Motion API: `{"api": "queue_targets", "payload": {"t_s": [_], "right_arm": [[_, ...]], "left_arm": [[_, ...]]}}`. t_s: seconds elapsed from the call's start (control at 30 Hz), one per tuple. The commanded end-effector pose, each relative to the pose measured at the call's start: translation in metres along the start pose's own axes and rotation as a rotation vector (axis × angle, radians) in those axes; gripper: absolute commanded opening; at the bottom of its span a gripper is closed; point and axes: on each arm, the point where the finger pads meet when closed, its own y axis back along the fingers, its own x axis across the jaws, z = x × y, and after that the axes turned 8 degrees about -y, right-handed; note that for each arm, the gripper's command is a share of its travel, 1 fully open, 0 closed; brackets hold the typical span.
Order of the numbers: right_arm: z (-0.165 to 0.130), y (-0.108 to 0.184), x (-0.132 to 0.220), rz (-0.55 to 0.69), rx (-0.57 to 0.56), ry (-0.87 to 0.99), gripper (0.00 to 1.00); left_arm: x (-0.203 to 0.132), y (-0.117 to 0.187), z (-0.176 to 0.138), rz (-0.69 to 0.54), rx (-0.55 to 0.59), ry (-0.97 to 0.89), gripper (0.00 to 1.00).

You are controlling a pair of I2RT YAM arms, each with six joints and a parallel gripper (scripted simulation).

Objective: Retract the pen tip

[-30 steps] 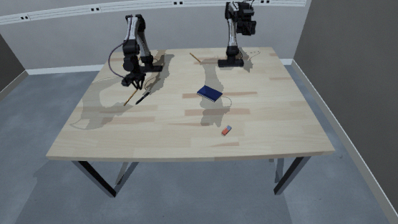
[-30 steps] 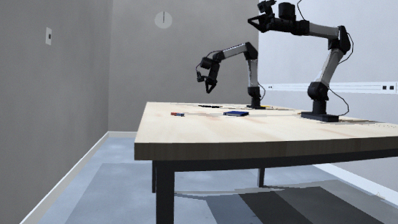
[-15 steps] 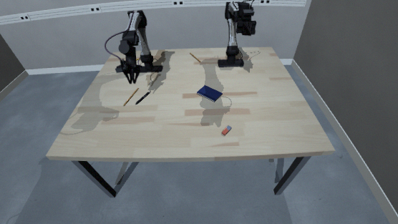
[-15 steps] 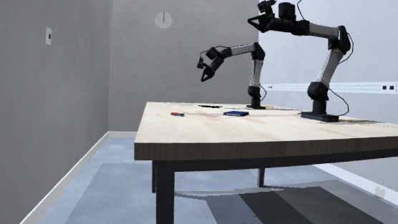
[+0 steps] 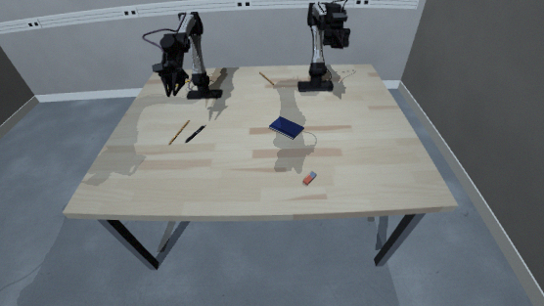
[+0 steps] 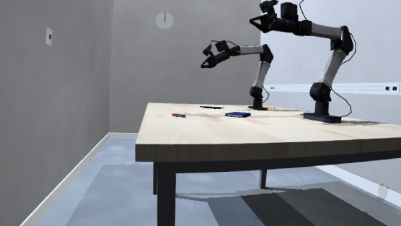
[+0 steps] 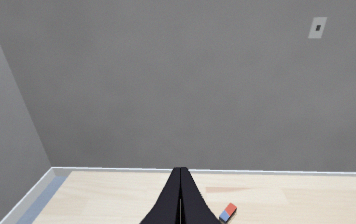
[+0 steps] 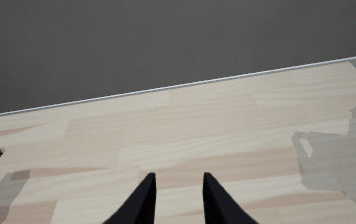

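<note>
The ballpoint pen (image 5: 196, 134) is slim and black, with a small light band near its middle – it lies flat on the bench (image 5: 235, 205), slantwise, near a pencil and not touching it. Its tip is too small to judge.

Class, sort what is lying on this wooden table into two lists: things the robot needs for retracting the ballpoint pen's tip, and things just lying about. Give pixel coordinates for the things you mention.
Belongs to the job:
- black pen (image 5: 196, 133) (image 6: 212, 107)

Just lying about:
- pencil beside the pen (image 5: 179, 132)
- pencil near the back edge (image 5: 266, 78)
- blue notebook (image 5: 287, 127) (image 6: 237, 114)
- red-and-blue eraser (image 5: 309, 178) (image 6: 179, 115) (image 7: 228, 212) (image 8: 1, 152)
- small yellow item, unclear (image 5: 188, 81) (image 6: 267, 108)
</note>
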Motion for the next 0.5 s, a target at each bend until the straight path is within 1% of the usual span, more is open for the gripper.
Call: {"api": "queue_targets", "payload": {"t_s": [0.0, 0.3, 0.4, 0.47], "right_arm": [[0.035, 0.02, 0.004, 0.028, -0.164, 0.057, 0.27], [0.082, 0.066, 0.014, 0.065, -0.404, 0.147, 0.27], [0.084, 0.067, 0.015, 0.066, -0.421, 0.157, 0.27], [0.094, 0.082, 0.016, 0.068, -0.476, 0.17, 0.27]], "left_arm": [[0.0, 0.0, -0.003, 0.006, 0.005, -0.005, 0.01], [0.0, 0.0, -0.003, 0.006, 0.005, -0.005, 0.01], [0.0, 0.0, -0.003, 0.006, 0.005, -0.005, 0.01], [0.0, 0.0, -0.003, 0.006, 0.005, -0.005, 0.01]]}}
